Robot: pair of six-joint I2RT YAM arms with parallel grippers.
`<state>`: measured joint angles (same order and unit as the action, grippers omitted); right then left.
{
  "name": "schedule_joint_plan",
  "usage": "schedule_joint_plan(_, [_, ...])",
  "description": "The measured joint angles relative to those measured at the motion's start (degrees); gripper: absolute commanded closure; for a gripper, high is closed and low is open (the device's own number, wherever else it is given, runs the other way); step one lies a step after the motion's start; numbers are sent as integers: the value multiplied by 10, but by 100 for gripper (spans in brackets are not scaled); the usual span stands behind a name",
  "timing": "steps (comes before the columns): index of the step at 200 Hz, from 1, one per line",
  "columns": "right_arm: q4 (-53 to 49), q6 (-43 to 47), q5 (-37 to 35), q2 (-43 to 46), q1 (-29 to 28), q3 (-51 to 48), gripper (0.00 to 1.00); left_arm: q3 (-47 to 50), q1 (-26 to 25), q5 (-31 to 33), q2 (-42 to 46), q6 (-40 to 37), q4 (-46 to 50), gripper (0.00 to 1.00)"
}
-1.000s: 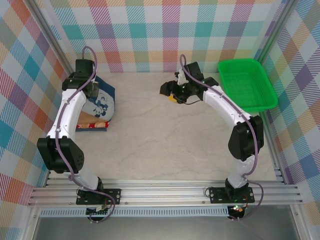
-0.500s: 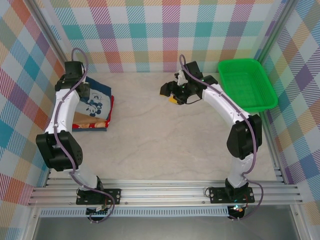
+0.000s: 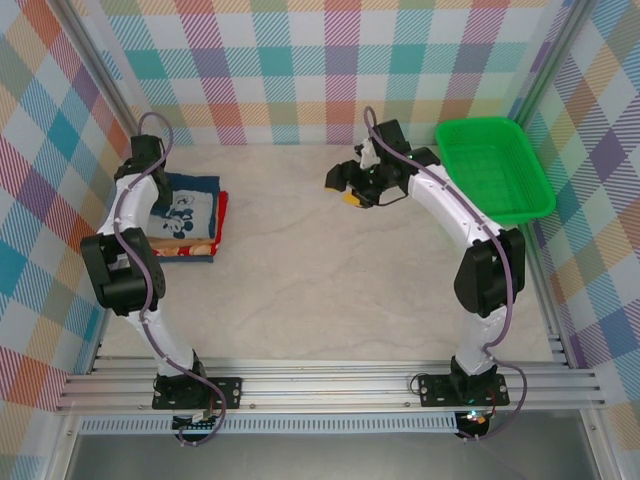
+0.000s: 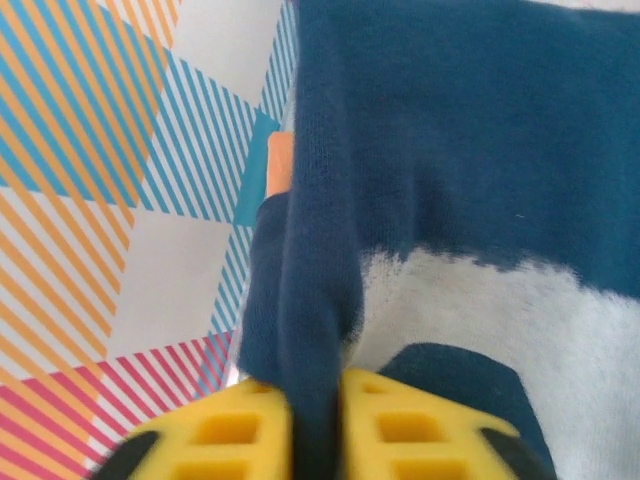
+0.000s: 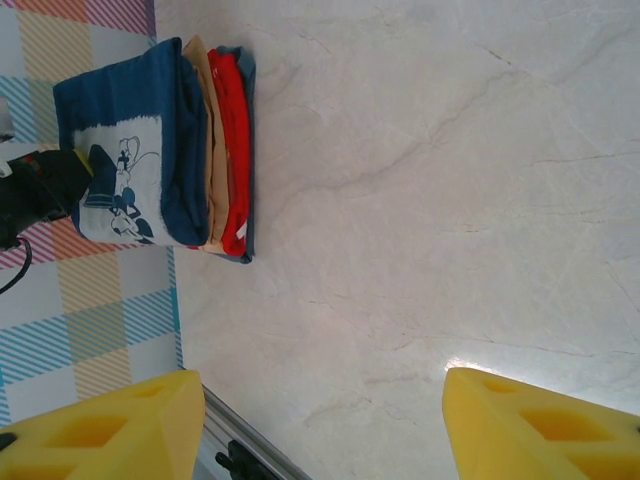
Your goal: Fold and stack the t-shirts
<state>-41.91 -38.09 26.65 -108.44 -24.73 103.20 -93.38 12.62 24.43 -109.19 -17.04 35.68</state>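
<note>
A stack of folded t-shirts (image 3: pixel 188 222) lies at the table's left side by the wall. On top is the navy one with the white cartoon print (image 3: pixel 185 203) (image 5: pixel 140 110); under it lie the tan (image 5: pixel 211 150), red (image 5: pixel 229 160) and blue (image 5: pixel 249 150) ones. My left gripper (image 4: pixel 318 430) (image 3: pixel 152 188) is at the stack's wall-side edge, its yellow pads (image 4: pixel 220 435) pinched on a fold of the navy t-shirt (image 4: pixel 450 130). My right gripper (image 3: pixel 350 186) (image 5: pixel 320 410) hovers open over the bare table at the back middle, nothing between its fingers (image 5: pixel 110 425).
A green plastic basket (image 3: pixel 495 170) stands at the back right, nothing showing inside it. Checked walls close in the left, back and right sides. The marble tabletop (image 3: pixel 330 280) stretches between the stack and the basket.
My left arm has swung left and down toward the wall, pulling the navy t-shirt's edge with it; the shirt now lies squarer on the stack. The right arm has barely moved.
</note>
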Motion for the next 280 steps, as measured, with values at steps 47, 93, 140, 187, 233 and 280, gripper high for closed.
schedule_joint_plan(47, [-7,4,0,0,8,0,36,-25,6,82,-5,53,21,45])
schedule_joint_plan(93, [21,9,-34,22,13,-50,30,-106,23,-30,33,196,124,40])
schedule_joint_plan(140, [74,-7,-111,149,61,-154,0,68,28,-240,250,417,66,0])
schedule_joint_plan(187, [55,32,-229,279,91,-160,0,203,-61,-203,401,517,1,0])
schedule_joint_plan(233, [111,98,-393,511,90,-390,0,284,-177,-70,534,502,12,0])
schedule_joint_plan(280, [214,228,-533,655,91,-672,0,534,-179,-7,640,384,-59,0])
